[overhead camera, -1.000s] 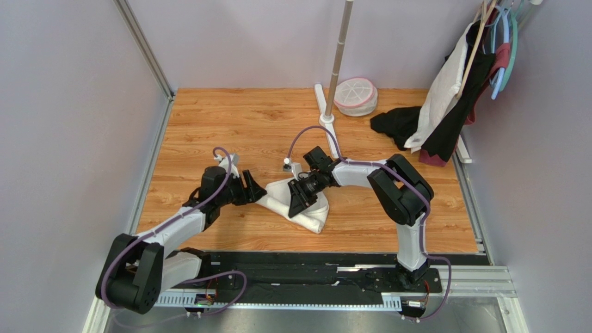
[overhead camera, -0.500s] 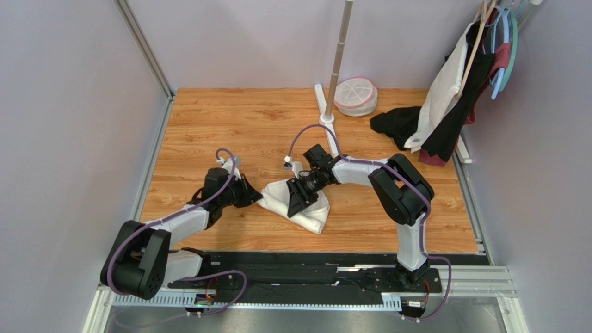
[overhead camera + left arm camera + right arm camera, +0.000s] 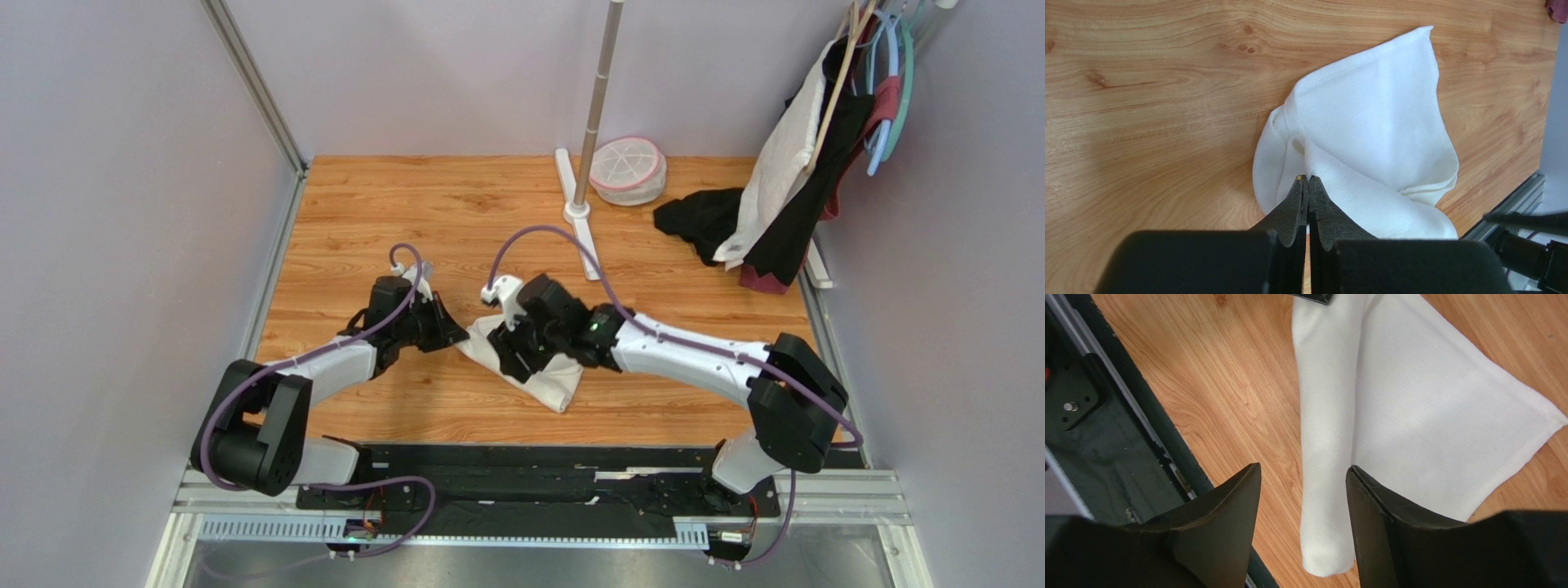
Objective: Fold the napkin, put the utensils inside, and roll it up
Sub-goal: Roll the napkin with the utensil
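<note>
Wood table: stand, basket behind | left gripper pinching napkin | right gripper spread (above it)

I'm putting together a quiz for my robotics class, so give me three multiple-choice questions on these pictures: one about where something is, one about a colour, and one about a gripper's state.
1. Where does the napkin lie?
A. on the wooden table
B. in a bowl
C. on a hanger

2. What colour is the napkin?
A. black
B. red
C. white

3. How is the right gripper?
A. shut on a fork
B. open over the napkin
C. shut on the napkin

Answers:
1 A, bare wood shows all round it.
2 C, the cloth looks white in both wrist views.
3 B, it stands spread, with cloth showing in the gap.
</note>
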`<act>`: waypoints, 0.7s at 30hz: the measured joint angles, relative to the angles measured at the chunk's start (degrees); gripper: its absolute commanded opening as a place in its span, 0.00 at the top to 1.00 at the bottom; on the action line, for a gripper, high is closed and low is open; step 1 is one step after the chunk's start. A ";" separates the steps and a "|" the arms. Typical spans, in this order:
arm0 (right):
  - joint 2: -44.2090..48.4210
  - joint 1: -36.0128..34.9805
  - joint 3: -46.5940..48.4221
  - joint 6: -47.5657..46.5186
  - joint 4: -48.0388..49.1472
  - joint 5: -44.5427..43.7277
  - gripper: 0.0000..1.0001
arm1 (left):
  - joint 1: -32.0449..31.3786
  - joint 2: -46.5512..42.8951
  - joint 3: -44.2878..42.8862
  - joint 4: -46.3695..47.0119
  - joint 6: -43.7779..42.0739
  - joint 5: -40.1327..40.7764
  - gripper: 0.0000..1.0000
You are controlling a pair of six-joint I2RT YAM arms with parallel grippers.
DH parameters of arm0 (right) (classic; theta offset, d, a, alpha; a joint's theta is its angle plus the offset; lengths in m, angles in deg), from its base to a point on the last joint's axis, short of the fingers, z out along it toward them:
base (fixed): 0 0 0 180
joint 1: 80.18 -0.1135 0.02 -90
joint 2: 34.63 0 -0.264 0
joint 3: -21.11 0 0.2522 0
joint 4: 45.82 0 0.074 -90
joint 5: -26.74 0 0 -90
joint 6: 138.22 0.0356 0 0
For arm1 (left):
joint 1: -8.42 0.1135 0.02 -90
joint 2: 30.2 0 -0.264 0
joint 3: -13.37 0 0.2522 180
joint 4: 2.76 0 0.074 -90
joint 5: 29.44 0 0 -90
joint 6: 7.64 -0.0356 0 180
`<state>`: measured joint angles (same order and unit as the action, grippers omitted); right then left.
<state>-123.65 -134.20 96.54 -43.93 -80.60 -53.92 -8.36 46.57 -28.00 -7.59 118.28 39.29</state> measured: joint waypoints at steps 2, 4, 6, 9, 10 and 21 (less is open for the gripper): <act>-0.15 -5.42 -1.84 -0.90 2.36 -6.58 0.43 | 0.02 1.18 -0.66 -0.59 0.11 -0.35 1.00; -1.20 -8.98 -3.02 -1.57 3.08 -11.34 0.43 | 0.04 2.12 -1.16 -0.98 0.24 -0.70 1.00; -3.02 -10.88 -3.34 -2.21 3.91 -15.39 0.43 | 0.04 2.91 -1.51 -1.27 0.35 -1.01 1.00; -6.10 -12.52 -3.43 -3.63 5.31 -20.24 0.44 | 0.04 3.65 -2.01 -1.42 0.52 -1.36 1.00; -7.26 -12.98 -3.43 -4.17 5.70 -21.68 0.44 | 0.04 3.76 -2.10 -1.44 0.63 -1.44 1.00; -12.59 -13.70 -3.48 -6.32 8.20 -30.45 0.43 | 0.04 4.04 -3.04 -1.46 0.81 -2.67 0.95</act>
<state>-136.24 -147.90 93.06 -50.24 -72.40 -84.36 -8.31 50.61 -31.04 -9.06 119.09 36.62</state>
